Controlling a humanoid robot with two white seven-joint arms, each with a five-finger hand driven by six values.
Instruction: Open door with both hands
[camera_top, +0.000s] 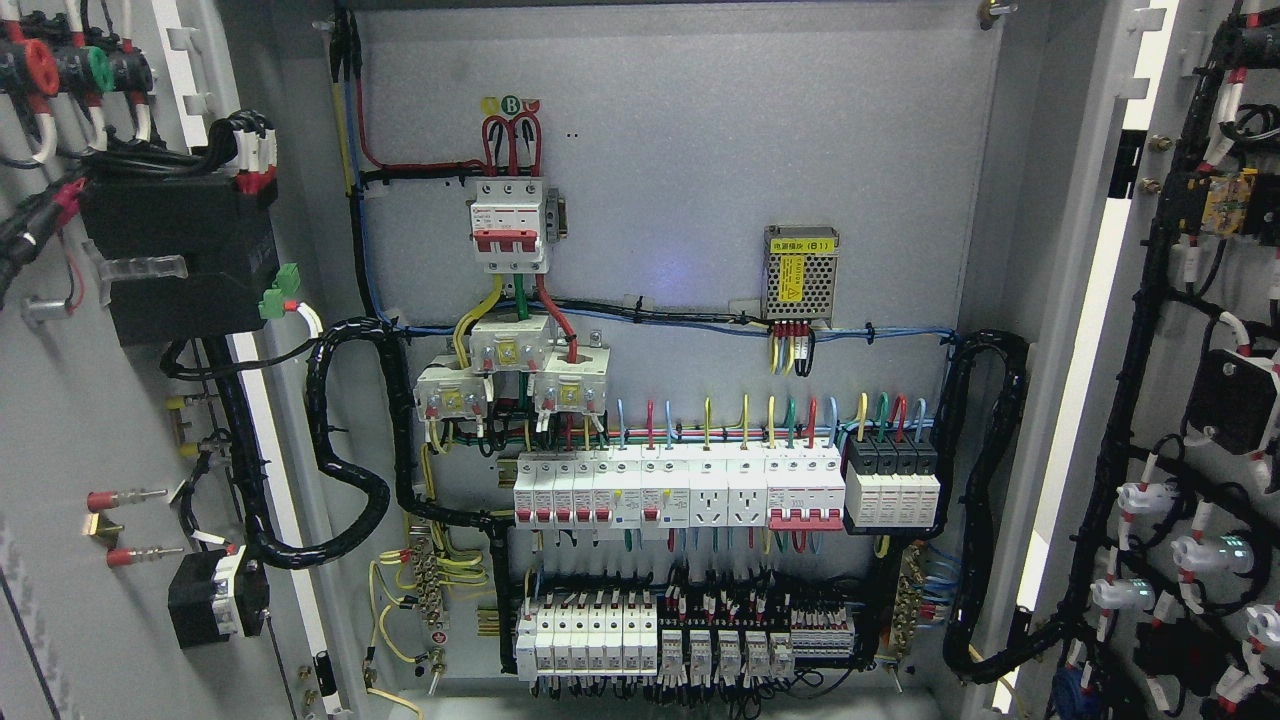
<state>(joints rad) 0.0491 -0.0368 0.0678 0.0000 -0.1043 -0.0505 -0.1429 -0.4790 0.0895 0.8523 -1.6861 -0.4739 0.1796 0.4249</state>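
Bright even light, sharp focus, faint centre glare

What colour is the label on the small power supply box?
Yellow label on power supply, in the head view.

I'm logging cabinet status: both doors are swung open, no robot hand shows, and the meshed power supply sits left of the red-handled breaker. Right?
Not quite. In the head view the power supply sits right of the breaker, not left. The rest holds: left door and right door are open, and no hand shows.
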